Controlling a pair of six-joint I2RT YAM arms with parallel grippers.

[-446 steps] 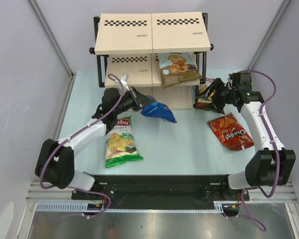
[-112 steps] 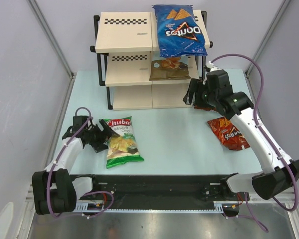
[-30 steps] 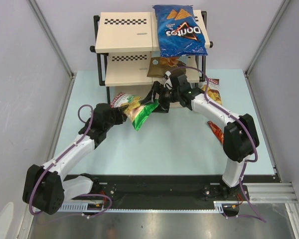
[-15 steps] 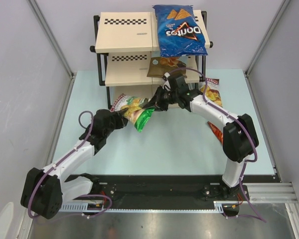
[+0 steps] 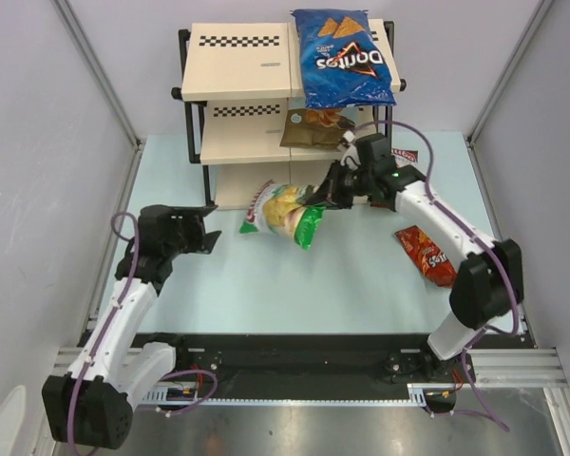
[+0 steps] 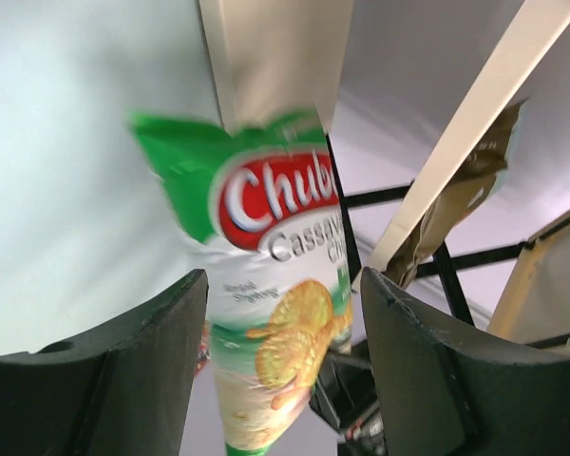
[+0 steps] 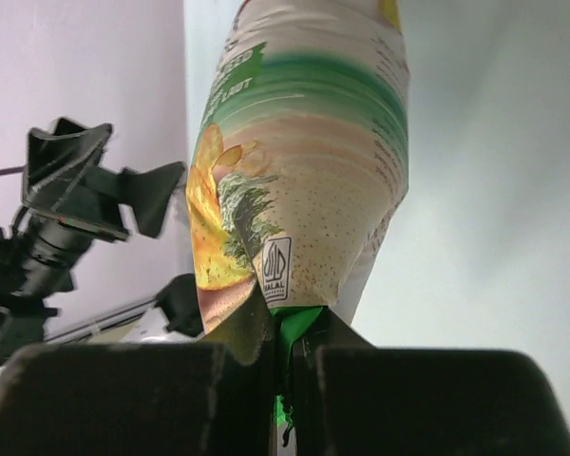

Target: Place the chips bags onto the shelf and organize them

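The green-white Chuba chips bag [image 5: 287, 211] hangs in the air in front of the shelf [image 5: 242, 62], and my right gripper [image 5: 326, 197] is shut on its green end seam. In the right wrist view the bag [image 7: 304, 161] rises from the pinched jaws of that gripper [image 7: 281, 334]. My left gripper [image 5: 209, 237] stands open to the left, apart from the bag. Seen from the left wrist, the bag [image 6: 266, 247] floats beyond that gripper's [image 6: 283, 281] spread fingers. A blue Doritos bag [image 5: 342, 57] lies on the top tier and a brown bag [image 5: 309, 126] on the middle tier.
A red Doritos bag [image 5: 426, 255] lies on the table to the right, under my right arm. A red-and-white Chuba bag [image 5: 405, 156] peeks out behind that arm beside the shelf. Grey walls close in both sides.
My left gripper has opened, let go of the green-white bag and drawn back to the left. My right gripper has shut on the bag and carried it to the right.
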